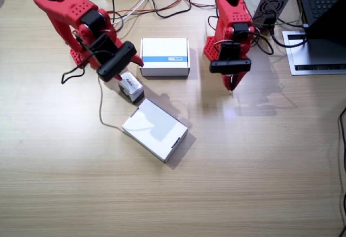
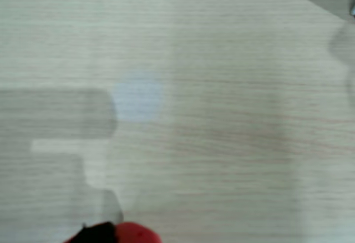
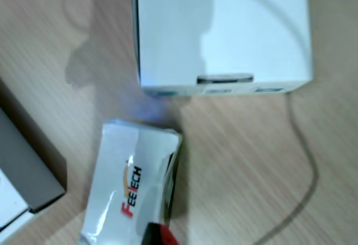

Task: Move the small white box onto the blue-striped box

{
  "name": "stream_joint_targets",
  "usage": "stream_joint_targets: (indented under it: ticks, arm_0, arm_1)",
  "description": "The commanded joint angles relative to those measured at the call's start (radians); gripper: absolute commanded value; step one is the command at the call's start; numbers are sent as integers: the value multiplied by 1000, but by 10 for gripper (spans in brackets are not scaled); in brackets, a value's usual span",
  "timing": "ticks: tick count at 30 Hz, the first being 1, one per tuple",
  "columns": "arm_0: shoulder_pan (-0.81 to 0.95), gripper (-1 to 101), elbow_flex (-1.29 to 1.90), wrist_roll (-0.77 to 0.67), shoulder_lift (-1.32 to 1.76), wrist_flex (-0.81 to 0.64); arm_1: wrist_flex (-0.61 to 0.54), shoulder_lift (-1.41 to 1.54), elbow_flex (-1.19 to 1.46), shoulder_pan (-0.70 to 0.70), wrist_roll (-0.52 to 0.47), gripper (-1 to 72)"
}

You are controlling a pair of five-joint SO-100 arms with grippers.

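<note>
Fixed view: the small white box (image 1: 131,87) lies on the wooden table (image 1: 259,166), taken here as the landmark. Just beyond it, toward the arm bases, rests the blue-striped box (image 1: 165,57), flat, its blue band across the middle of its top; the two are close but apart. On the opposite side of the small box, near it and not touching, sits a large plain white box (image 1: 155,129), turned at an angle. The right gripper (image 1: 120,64) hangs directly over the small box's far end; how wide its jaws stand cannot be told from any view. The left gripper (image 1: 233,80) points down at bare table well to the side of the small box, beyond the striped box, with its jaws drawn together on nothing.

In a wrist view, the small white box (image 3: 132,189) shows red "FEETECH" print, with the plain white box (image 3: 224,29) just past it and a red jaw tip at the lower edge. In a wrist view only table (image 2: 222,87) and shadow appear.
</note>
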Motion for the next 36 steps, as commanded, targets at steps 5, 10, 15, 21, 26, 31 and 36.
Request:
stream_joint_targets:
  ticks: [5,10,15,21,26,31,36]
  arm_0:
    - [34,-1,-15,-11,23,-12]
    - [35,-1,-15,-5,23,-14]
    - [32,-1,-15,-6,23,-11]
    - [28,-1,-15,-3,23,-8]
    - [25,-1,-15,-5,23,0]
    - [18,-1,-15,-8,23,3]
    - [20,-1,-15,-11,23,3]
  arm_1:
    - [-104,-166,8,130,-110,436]
    - [-183,-305,28,143,-106,438]
    - [-232,-364,66,51,-32,425]
    - [-147,-298,51,-64,132,251]
    - [-86,-264,25,-121,221,163]
    - [101,-202,-176,-95,241,155]
    - [204,-173,-443,-35,210,157]
